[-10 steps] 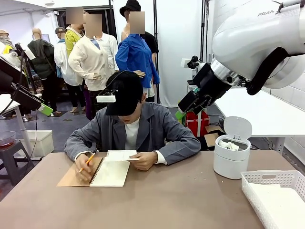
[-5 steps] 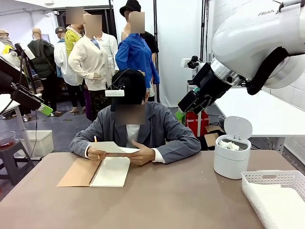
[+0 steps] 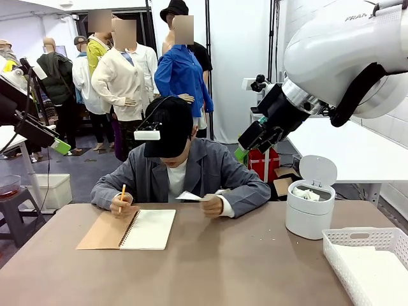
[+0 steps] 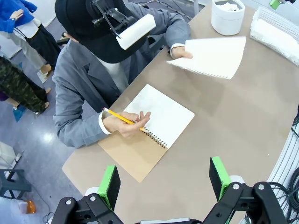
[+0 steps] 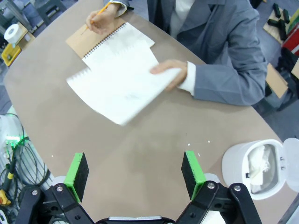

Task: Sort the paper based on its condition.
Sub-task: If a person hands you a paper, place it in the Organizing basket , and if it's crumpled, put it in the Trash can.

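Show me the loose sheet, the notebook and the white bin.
loose sheet [image 4: 212,56]: left wrist view, middle of the page.
notebook [image 4: 163,114]: left wrist view, open white page.
white bin [image 3: 308,220]: front view, front wall.

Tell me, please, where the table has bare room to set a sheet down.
The wide near middle of the table, between the notebook and the basket, is bare. The far edge is crowded around the person's hands and by the bin.

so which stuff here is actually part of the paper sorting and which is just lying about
Part of the job:
loose sheet the person holds up
crumpled paper in the round bin
flat sheets in the lattice basket

Just lying about:
spiral notebook, open on the table
pencil
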`<state>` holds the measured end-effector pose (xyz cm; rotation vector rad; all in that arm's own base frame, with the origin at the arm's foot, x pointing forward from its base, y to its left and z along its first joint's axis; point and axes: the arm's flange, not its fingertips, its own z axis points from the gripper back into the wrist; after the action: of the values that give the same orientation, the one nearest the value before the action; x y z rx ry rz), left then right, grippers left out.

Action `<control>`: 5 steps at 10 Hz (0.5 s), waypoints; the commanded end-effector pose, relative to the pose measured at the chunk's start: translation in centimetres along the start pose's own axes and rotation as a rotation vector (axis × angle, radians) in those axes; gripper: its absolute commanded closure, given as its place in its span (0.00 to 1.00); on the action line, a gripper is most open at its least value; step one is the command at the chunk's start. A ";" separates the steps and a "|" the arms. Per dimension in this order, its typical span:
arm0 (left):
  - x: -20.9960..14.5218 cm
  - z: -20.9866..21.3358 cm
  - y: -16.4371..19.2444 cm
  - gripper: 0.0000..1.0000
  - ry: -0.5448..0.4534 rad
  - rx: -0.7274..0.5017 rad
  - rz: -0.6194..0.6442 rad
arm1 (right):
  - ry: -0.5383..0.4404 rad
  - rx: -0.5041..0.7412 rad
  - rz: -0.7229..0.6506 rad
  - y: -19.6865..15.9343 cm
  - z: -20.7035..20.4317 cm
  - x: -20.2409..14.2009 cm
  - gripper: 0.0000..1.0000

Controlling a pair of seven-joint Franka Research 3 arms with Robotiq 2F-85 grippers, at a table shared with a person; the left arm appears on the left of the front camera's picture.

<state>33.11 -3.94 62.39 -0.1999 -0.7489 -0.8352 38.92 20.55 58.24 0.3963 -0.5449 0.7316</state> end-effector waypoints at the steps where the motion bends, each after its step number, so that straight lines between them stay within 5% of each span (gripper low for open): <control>1: 0.0 0.0 0.1 0.00 -0.003 0.005 0.001 | -0.002 0.004 -0.006 0.1 0.0 0.0 0.00; 5: 0.0 0.0 0.1 0.00 -0.003 0.005 0.001 | -0.002 0.004 -0.006 0.1 0.0 0.0 0.00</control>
<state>33.11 -3.94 62.39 -0.1999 -0.7489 -0.8352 38.92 20.55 58.24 0.3963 -0.5449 0.7316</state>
